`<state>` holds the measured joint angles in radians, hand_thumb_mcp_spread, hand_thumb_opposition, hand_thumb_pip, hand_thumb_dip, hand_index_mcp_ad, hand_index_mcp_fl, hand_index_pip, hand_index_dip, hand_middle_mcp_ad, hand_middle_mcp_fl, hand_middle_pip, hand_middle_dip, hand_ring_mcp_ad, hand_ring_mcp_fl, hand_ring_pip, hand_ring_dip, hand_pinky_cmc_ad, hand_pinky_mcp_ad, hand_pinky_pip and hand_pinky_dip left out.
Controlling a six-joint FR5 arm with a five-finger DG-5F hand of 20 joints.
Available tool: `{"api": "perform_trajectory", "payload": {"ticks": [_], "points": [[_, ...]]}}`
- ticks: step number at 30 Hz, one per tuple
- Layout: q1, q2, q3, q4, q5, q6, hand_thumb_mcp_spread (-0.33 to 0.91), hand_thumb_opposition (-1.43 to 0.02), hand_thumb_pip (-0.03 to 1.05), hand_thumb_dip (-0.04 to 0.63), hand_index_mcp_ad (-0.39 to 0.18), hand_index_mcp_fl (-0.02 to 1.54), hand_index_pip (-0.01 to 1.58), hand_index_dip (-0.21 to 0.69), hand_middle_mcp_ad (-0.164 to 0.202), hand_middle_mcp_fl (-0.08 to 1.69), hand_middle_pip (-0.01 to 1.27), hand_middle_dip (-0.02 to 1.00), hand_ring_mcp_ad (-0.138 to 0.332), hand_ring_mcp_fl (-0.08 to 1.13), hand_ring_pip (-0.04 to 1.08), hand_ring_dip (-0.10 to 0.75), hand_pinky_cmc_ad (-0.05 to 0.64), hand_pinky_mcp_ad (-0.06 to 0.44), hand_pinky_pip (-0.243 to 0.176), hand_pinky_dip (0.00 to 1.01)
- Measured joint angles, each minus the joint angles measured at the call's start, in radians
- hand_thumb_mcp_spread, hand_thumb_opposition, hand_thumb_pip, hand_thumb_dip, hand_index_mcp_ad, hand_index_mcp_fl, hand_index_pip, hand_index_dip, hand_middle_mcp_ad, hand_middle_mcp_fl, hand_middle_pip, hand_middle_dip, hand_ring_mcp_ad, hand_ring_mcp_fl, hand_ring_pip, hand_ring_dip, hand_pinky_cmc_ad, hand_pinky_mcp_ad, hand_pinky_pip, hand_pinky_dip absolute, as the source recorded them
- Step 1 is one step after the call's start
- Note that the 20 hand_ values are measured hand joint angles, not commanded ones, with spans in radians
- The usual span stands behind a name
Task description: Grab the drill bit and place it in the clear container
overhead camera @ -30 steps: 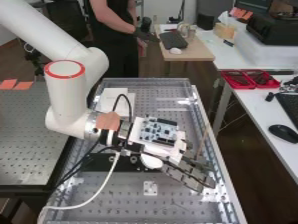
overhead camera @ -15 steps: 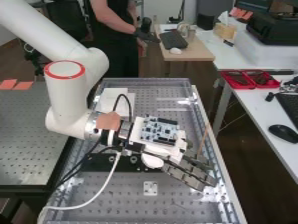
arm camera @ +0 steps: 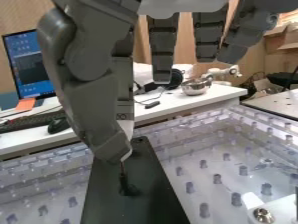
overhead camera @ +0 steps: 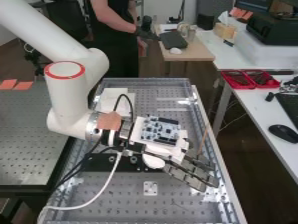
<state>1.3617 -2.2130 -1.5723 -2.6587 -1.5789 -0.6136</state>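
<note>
Hand above a wide clear tray dotted with holes, a black flat plate beneath it.
Whether the hand is open or gripping something, I cannot tell; a slender reddish-and-dark piece sits just below its lowest tip, over the plate, and may be the drill bit. The plate runs from under the hand back below its wrist, while a small pale bracket with holes lies beside it on the tray. A blue circuit board rides on the hand's back. Past the hand's far end stands the tray's rim, then, across a gap, a white table bearing red open bins and a black mouse.
</note>
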Motion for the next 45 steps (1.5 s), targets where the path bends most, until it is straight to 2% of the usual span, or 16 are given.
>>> {"api": "perform_trajectory", "payload": {"ticks": [3, 7, 8, 12, 17, 23, 34, 43, 45], "points": [[0.0, 0.002, 0.0, 0.003, -0.019, 0.0, 0.68, -0.93, 0.5, 0.298, -0.169, 0.61, 1.3, 0.166, 0.08, 0.21, 0.14, 0.17, 0.26, 0.07, 0.08, -0.023, 0.265, 0.208, -0.089, 0.18], [-0.001, 0.011, 0.001, 0.006, 0.007, 0.004, 0.67, -0.93, 0.5, 0.298, -0.171, 0.61, 1.28, 0.164, 0.075, 0.21, 0.14, 0.17, 0.26, 0.06, 0.09, -0.023, 0.278, 0.208, -0.089, 0.18], [-0.001, 0.015, 0.002, 0.007, 0.005, 0.004, 0.71, -0.94, 0.5, 0.298, -0.176, 0.66, 1.26, 0.154, 0.075, 0.21, 0.14, 0.17, 0.26, 0.06, 0.09, -0.023, 0.278, 0.208, -0.089, 0.18], [-0.003, 0.023, 0.003, 0.008, -0.032, 0.008, 0.72, -0.95, 0.48, 0.298, -0.195, 0.68, 1.26, 0.138, 0.075, 0.21, 0.14, 0.17, 0.258, 0.06, 0.09, -0.021, 0.278, 0.206, -0.089, 0.18], [-0.002, 0.037, 0.006, 0.007, 0.014, 0.014, 0.72, -0.94, 0.48, 0.298, -0.194, 0.69, 1.26, 0.14, 0.075, 0.21, 0.14, 0.17, 0.257, 0.06, 0.09, -0.021, 0.278, 0.199, -0.089, 0.18], [-0.006, 0.056, 0.003, 0.008, -0.021, 0.009, 0.71, -0.96, 0.49, 0.302, -0.208, 0.69, 1.26, 0.124, 0.073, 0.21, 0.14, 0.17, 0.253, 0.06, 0.09, -0.021, 0.278, 0.201, -0.089, 0.18], [-0.012, 0.122, -0.018, 0.01, 0.018, -0.015, 0.69, -0.98, 0.5, 0.302, -0.208, 0.71, 1.26, 0.124, 0.075, 0.21, 0.14, 0.17, 0.253, 0.06, 0.08, -0.021, 0.278, 0.201, -0.089, 0.18], [-0.005, 0.188, -0.042, 0.025, 0.014, -0.042, 0.67, -0.97, 0.5, 0.309, -0.208, 0.71, 1.26, 0.124, 0.073, 0.21, 0.14, 0.17, 0.253, 0.06, 0.09, -0.021, 0.278, 0.201, -0.089, 0.18], [-0.004, 0.193, -0.044, 0.026, 0.015, -0.045, 0.67, -0.99, 0.53, 0.298, -0.199, 0.71, 1.26, 0.124, 0.075, 0.21, 0.14, 0.17, 0.253, 0.06, 0.09, -0.021, 0.278, 0.201, -0.089, 0.18]]}}
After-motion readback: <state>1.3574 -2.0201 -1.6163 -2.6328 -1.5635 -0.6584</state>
